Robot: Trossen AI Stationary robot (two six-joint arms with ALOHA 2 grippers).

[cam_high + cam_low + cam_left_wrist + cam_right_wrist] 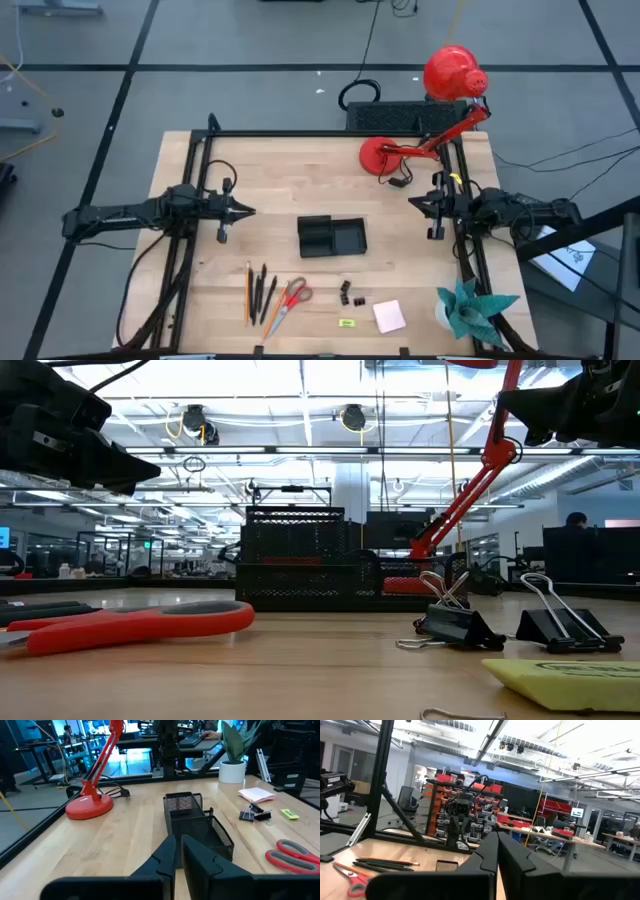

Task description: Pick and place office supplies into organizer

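The black mesh organizer [332, 236] stands at the table's middle. Nearer the front edge lie orange and dark pencils [257, 292], red-handled scissors [288, 300], three black clips [352, 295], a pink sticky-note pad [389, 316] and a small yellow-green piece [347, 323]. My left gripper [247, 211] hovers left of the organizer [195, 820], pointing level toward it, its fingers together with only a thin slit and nothing between them. My right gripper [412, 203] hovers right of the organizer, pointing left, shut and empty.
A red desk lamp stands on its base [385, 155] at the far right, with its head [452, 72] beyond the table edge. A black ribbed box [390, 117] sits behind it. A teal paper plant [470, 308] stands at the near right corner. Bare wood surrounds the organizer.
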